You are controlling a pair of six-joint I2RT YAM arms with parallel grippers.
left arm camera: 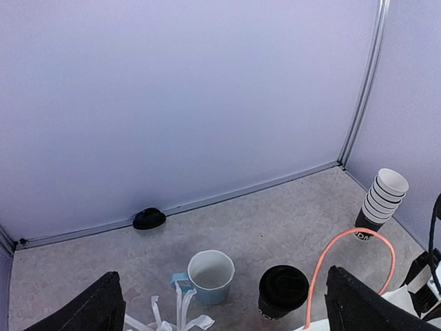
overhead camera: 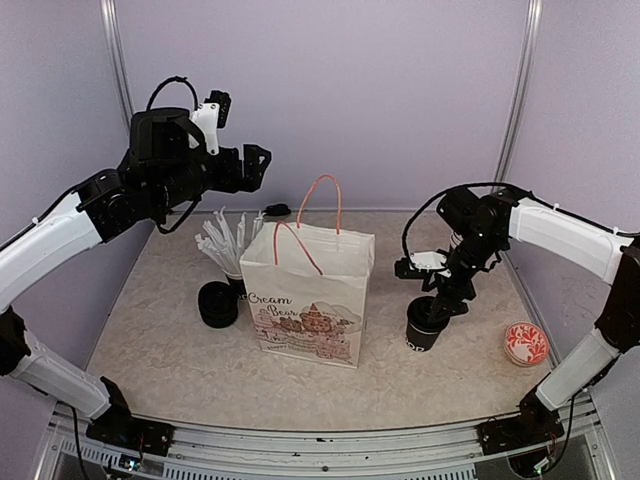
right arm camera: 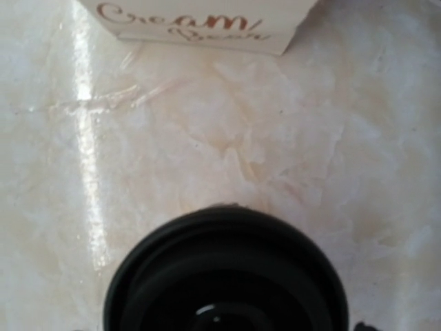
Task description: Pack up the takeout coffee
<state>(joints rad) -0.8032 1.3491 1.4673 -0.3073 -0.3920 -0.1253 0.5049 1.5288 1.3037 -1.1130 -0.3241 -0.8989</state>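
Near right: takeout cup (overhead camera: 425,334), black, lidded, upright on the counter (overhead camera: 180,370), long axis vertical, directly beneath the right claw (overhead camera: 442,306). The wrist view shows only its lid (right arm camera: 224,276) at the lower frame, but the claw is open; it is possibly at the rim. Centre: paper bag (overhead camera: 310,300), mouth upward, near the cup on its left; judged route is up, then leftward over the mouth. Beyond the bag, left: second lidded cup (overhead camera: 218,303). Farthest: left claw (overhead camera: 255,166), raised high, spread wide, holding nothing.

My marbled table (overhead camera: 160,360) carries a paper bag (overhead camera: 310,300) between the left black cup (overhead camera: 218,304) and the right black cup (overhead camera: 427,330).
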